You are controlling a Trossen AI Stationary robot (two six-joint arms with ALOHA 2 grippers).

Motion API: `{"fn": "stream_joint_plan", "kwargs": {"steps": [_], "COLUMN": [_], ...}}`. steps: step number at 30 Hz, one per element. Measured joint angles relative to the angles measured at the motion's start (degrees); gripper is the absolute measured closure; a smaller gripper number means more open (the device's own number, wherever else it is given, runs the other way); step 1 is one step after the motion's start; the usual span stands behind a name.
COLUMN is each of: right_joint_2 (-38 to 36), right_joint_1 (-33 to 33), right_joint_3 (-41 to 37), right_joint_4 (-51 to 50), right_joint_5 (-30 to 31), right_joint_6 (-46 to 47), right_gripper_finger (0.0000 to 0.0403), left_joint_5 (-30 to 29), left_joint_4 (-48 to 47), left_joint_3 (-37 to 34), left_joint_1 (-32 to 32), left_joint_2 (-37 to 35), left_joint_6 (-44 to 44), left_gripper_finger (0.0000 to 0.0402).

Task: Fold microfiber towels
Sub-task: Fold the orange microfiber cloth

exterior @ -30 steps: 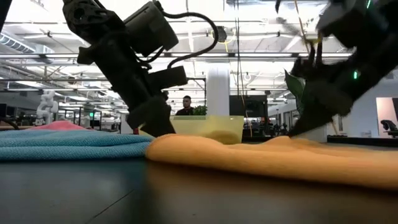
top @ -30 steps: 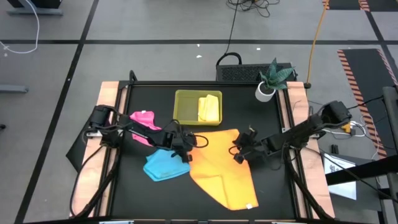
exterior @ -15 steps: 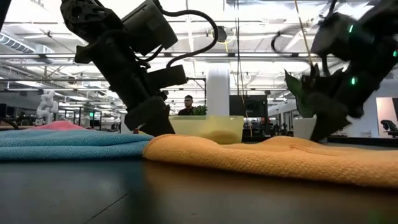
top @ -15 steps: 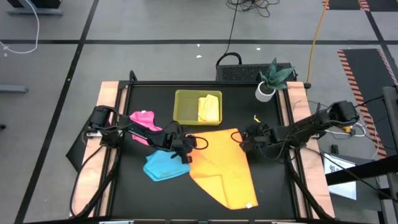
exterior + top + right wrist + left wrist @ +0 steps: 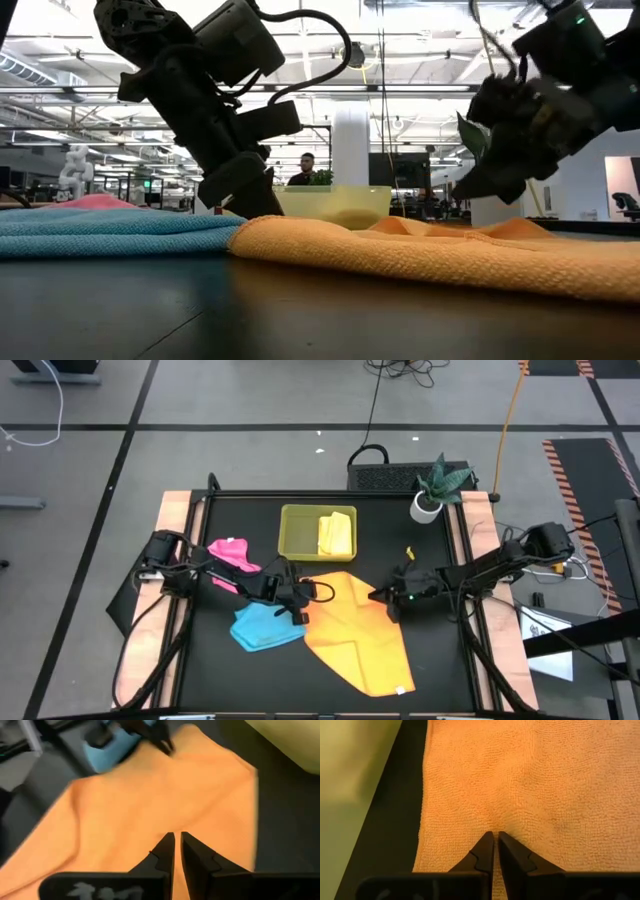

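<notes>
four cloths lie on my black table [image 5: 440,660], which has pale wooden side rails and stands on a grey floor; behind it is a bright hall with ceiling lights, where a person [image 5: 303,170] stands far off. the yellow-green tray [image 5: 300,532] sits toward the back with the yellow towel [image 5: 337,536] in it. a potted plant [image 5: 437,487] stands at the back right corner. the pink towel [image 5: 231,550] lies at the left under my left arm, the sky blue towel [image 5: 266,624] in front of it, its edge touching the orange towel [image 5: 358,635] spread in the middle. my left gripper [image 5: 495,836] is pinched on the orange towel's left edge. my right gripper [image 5: 176,836] is nearly closed above that towel's right edge.
</notes>
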Motion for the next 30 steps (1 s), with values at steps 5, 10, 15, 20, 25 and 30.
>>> {"fn": "stream_joint_plan", "kwargs": {"steps": [5, 10, 15, 20, 25, 30], "right_joint_2": [0.0, 0.1, 4.1, 13.9, 20.4, 17.3], "right_joint_1": [1.1, 4.5, 9.6, 10.3, 9.3, 7.8], "right_joint_3": [0.0, 1.4, 6.9, 14.6, 18.8, 19.3], "right_joint_4": [-0.6, -0.9, -2.9, -13.0, -13.6, -20.7], "right_joint_5": [1.1, -3.9, 1.4, 4.4, 12.9, 26.3], "right_joint_6": [-1.6, -6.1, -11.7, -13.7, -17.9, -12.5], "right_gripper_finger": [0.038, 0.038, 0.0382, 0.0391, 0.0399, 0.0402], "left_joint_5": [0.0, 0.0, 0.0, 0.0, 0.0, 0.0], "left_joint_4": [0.2, 0.3, 1.4, 1.7, 1.6, 1.3], "left_joint_3": [0.0, 0.0, 0.0, 0.0, 0.0, 0.0], "left_joint_1": [0.0, 0.0, 0.0, 0.0, 0.0, -0.4], "left_joint_2": [0.0, 0.0, 0.0, 0.0, 0.0, 0.0], "left_joint_6": [-0.2, -0.2, -0.1, -0.1, -0.1, -0.2], "left_gripper_finger": [0.0371, 0.0371, 0.0371, 0.0371, 0.0371, 0.0371]}}
